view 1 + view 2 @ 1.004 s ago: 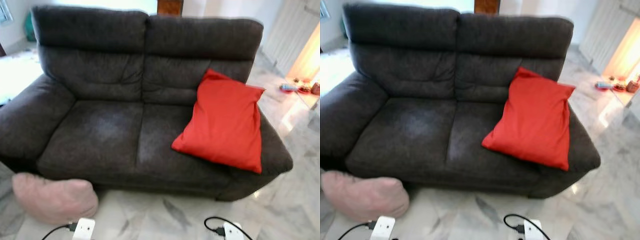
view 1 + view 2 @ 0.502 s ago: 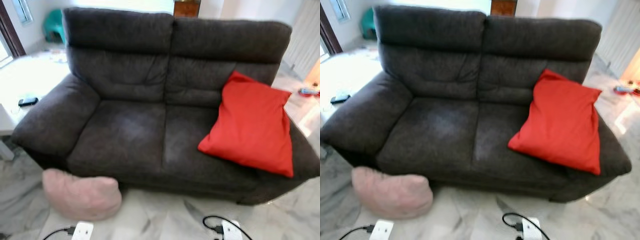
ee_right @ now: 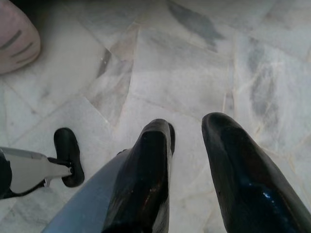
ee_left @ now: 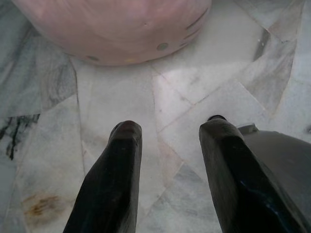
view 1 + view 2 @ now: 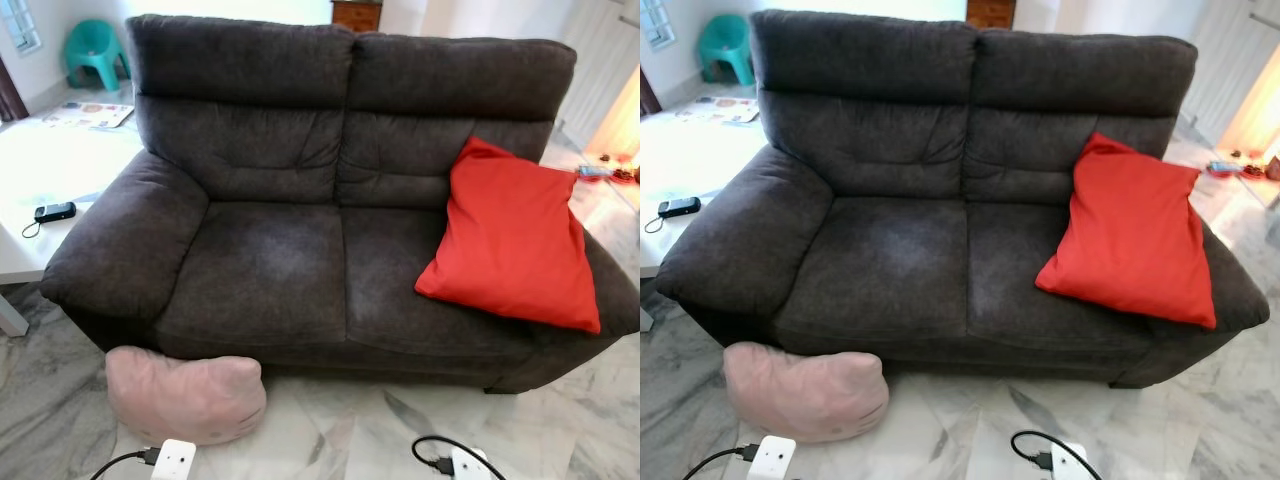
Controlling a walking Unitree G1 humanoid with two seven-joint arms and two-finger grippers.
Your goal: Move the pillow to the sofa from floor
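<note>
A pale pink pillow (image 5: 185, 395) lies on the marble floor against the front of the dark grey sofa (image 5: 270, 270), below its left seat. A red pillow (image 5: 510, 240) leans on the sofa's right seat and armrest. My left gripper (image 4: 167, 131) hangs open over the floor, a short way from the pink pillow (image 4: 112, 24), with nothing between its fingers. My right gripper (image 3: 187, 128) is also open above bare tiles, and an edge of the pink pillow (image 3: 14, 41) lies off to its side. White wrist housings (image 5: 172, 460) with black cables poke in at the bottom edge.
A white low table (image 5: 40, 170) with a black phone (image 5: 53, 211) stands left of the sofa. A teal child's chair (image 5: 95, 50) is behind it. Small items (image 5: 600, 172) lie on the floor at the far right. Marble floor (image 5: 340, 440) spreads before the sofa.
The whole picture has shifted right as the camera turned left, bringing the table and the pink pillow further into view. The pillows and sofa have not moved.
</note>
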